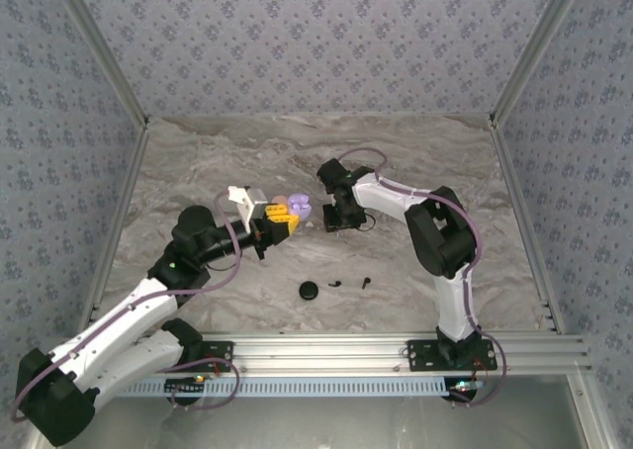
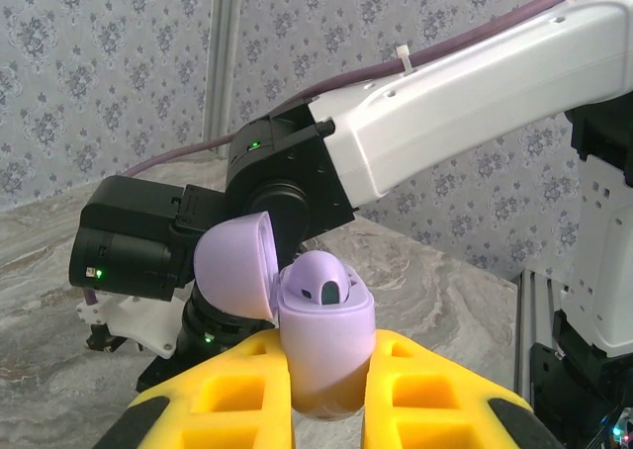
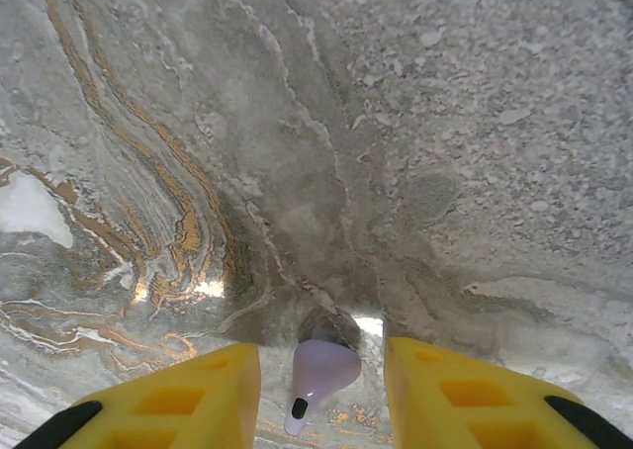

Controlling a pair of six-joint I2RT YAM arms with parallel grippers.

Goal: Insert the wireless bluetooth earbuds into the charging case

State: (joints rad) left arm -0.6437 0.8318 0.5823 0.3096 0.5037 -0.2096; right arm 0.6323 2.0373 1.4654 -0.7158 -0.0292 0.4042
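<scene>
My left gripper (image 2: pixel 326 355) is shut on the lilac charging case (image 2: pixel 326 320) and holds it upright above the table. The case's lid (image 2: pixel 235 263) is flipped open to the left, and one lilac earbud (image 2: pixel 324 281) sits in the case. In the top view that gripper (image 1: pixel 285 218) and case (image 1: pixel 301 208) are mid-table. My right gripper (image 3: pixel 321 395) points down at the table, open, with a second lilac earbud (image 3: pixel 322 368) lying between its yellow fingers (image 3: pixel 188 400); there is a gap on both sides. From above, the right gripper (image 1: pixel 342 218) is just right of the case.
A round black case (image 1: pixel 310 291) and two small black earbuds (image 1: pixel 336 283) (image 1: pixel 366 282) lie nearer the front edge. The right arm's black wrist is close behind the held case. Patterned walls enclose the marble table (image 1: pixel 435 162).
</scene>
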